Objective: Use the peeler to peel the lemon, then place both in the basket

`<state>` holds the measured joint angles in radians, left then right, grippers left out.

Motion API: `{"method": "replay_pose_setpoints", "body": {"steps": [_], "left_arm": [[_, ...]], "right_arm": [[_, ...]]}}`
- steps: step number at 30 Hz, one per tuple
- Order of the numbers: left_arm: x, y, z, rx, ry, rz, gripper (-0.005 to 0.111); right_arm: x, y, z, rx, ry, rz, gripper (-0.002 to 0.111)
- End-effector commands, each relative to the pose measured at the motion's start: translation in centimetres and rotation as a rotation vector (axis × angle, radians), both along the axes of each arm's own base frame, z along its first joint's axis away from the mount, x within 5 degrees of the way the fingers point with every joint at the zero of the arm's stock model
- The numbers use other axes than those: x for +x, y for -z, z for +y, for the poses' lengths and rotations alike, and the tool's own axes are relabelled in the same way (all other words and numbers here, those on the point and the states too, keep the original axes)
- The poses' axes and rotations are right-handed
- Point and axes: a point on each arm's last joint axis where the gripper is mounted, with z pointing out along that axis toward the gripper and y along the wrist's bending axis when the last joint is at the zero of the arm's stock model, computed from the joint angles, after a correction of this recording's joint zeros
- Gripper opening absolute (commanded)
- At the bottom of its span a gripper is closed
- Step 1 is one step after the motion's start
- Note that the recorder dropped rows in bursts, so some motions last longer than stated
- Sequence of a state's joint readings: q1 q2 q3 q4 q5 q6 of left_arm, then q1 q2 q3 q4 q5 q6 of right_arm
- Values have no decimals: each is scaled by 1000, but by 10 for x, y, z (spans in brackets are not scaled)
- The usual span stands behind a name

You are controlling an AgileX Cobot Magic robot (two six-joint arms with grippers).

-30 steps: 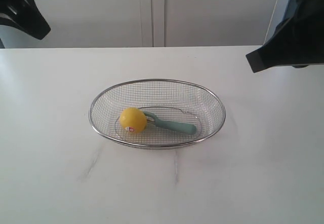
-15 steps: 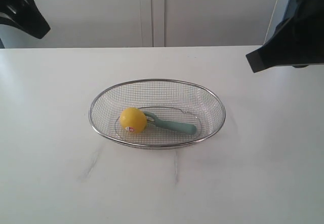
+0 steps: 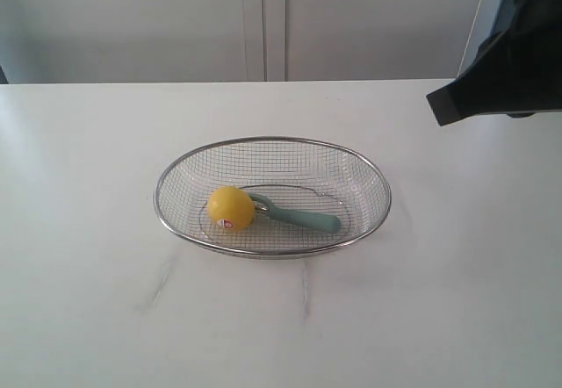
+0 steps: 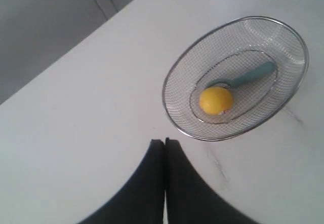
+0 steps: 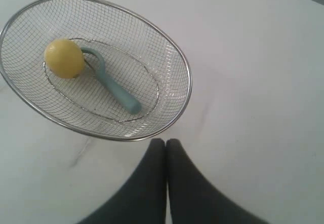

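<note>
The lemon [image 3: 231,208] lies at 9 o'clock in the wire-mesh basket [image 3: 272,140], against the head of the teal peeler [image 3: 299,218]. The basket sits on a white table [image 3: 88,300] before pale cabinet doors [image 3: 263,19]. The lemon is smooth and yellow, with a white-and-red sticker. The left gripper [image 4: 164,145] and right gripper [image 5: 165,144] hover clenched and empty.
</note>
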<state>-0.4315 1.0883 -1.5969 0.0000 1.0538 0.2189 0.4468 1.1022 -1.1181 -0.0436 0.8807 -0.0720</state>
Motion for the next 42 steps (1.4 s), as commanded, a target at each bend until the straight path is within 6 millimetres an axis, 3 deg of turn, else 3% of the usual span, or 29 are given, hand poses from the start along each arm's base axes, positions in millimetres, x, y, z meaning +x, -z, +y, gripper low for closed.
{"method": "replay_pose_setpoints", "body": {"steps": [1, 5, 15, 27, 31, 33, 42], "left_arm": [[-30, -13, 20, -117, -59, -88, 0], [-53, 5, 37, -219, -140, -257, 0], [-59, 124, 49, -261, -242, -452, 0], [-88, 217, 61, -265, -296, -492, 0], [-104, 263, 66, -312, -308, -627, 0], [-99, 282, 66, -323, -325, -634, 0], [-100, 298, 64, -345, -336, -487, 0]], "right_arm": [[-1, -1, -1, 0, -1, -11, 0], [-1, -1, -1, 0, -1, -11, 0], [-1, -1, -1, 0, -1, -11, 0], [-1, -1, -1, 0, -1, -11, 0], [-1, -1, -1, 0, -1, -11, 0], [-2, -1, -1, 1, -1, -12, 0], [-1, -1, 0, 4, -1, -19, 0]]}}
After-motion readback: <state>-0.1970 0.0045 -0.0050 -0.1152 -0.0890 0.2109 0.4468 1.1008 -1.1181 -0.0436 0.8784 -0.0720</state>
